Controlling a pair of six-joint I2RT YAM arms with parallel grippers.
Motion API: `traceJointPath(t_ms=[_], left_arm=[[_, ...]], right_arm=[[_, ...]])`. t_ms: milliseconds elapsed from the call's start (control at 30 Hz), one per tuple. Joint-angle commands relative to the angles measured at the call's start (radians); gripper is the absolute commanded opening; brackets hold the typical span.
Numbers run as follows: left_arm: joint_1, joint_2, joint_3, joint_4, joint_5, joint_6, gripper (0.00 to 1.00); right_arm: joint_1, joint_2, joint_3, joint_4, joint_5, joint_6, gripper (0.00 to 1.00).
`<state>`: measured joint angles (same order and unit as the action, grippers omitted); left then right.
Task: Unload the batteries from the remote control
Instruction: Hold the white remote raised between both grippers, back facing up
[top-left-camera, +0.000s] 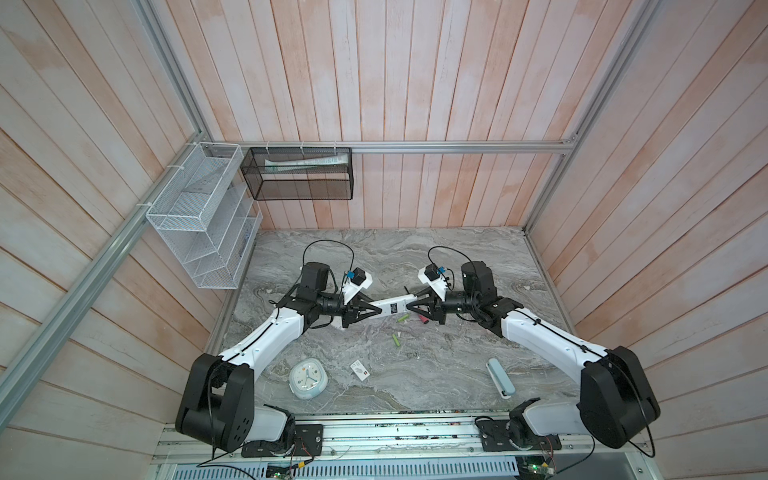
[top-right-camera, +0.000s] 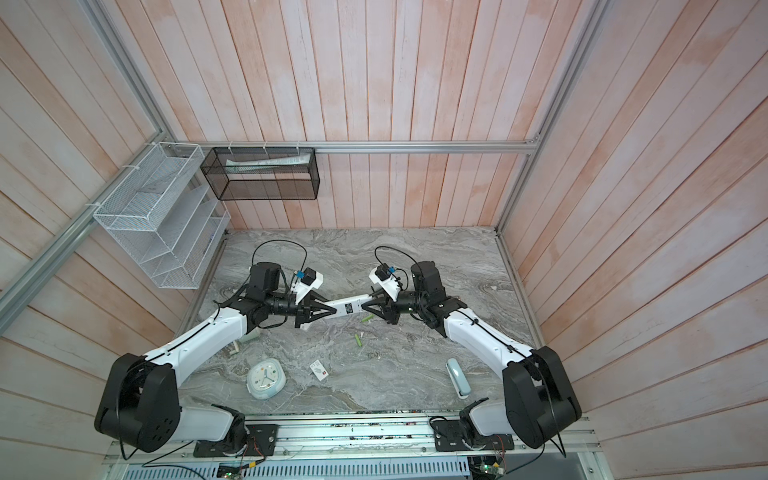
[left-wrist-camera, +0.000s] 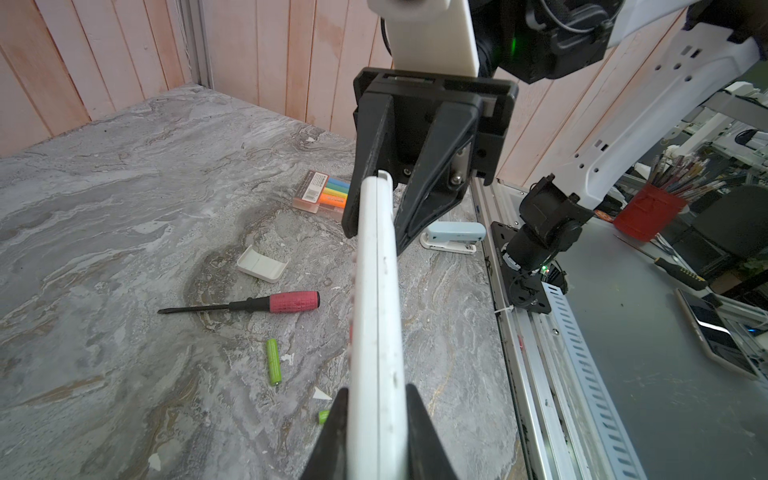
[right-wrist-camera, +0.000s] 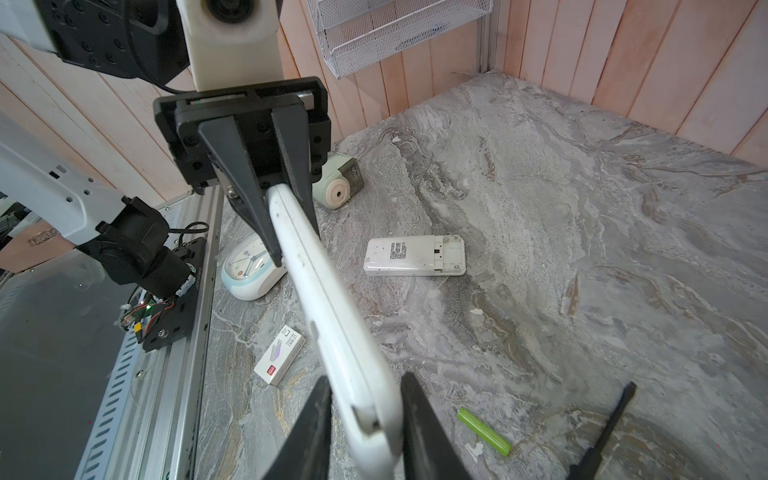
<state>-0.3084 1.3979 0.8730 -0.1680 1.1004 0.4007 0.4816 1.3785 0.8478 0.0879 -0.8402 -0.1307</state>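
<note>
A white remote control (top-left-camera: 392, 307) hangs level above the marble table, gripped at both ends and seen edge-on in the wrist views. My left gripper (left-wrist-camera: 376, 390) is shut on one end and my right gripper (right-wrist-camera: 365, 378) is shut on the other. Two yellow-green batteries (top-left-camera: 402, 318) (top-left-camera: 395, 340) lie on the table below it; one battery (right-wrist-camera: 484, 431) shows near the right fingers. A second white remote (right-wrist-camera: 415, 255) lies on the table with its battery bay open and empty.
A red-handled screwdriver (left-wrist-camera: 291, 302) and a loose white battery cover (left-wrist-camera: 262, 262) lie under the held remote. Nearer the front edge are a clock (top-left-camera: 307, 379), a small staples box (top-left-camera: 360, 369) and a pale blue stapler (top-left-camera: 500, 378). Wire baskets (top-left-camera: 299, 174) hang on the back and left walls.
</note>
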Motion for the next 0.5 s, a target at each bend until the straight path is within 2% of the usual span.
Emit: traceJointPath(t_ms=[0, 133, 467], left_arm=[[-0.006, -0.008, -0.008, -0.027, 0.073, 0.028, 0.0], [-0.006, -0.006, -0.007, -0.013, 0.082, 0.016, 0.0], [-0.005, -0.008, -0.009, 0.007, 0.038, -0.022, 0.0]], right_arm=[[-0.02, 0.015, 0.02, 0.025, 0.043, 0.014, 0.29], [-0.019, 0.04, 0.035, 0.041, 0.01, 0.037, 0.29], [-0.019, 0.017, 0.0, 0.07, 0.064, 0.074, 0.23]])
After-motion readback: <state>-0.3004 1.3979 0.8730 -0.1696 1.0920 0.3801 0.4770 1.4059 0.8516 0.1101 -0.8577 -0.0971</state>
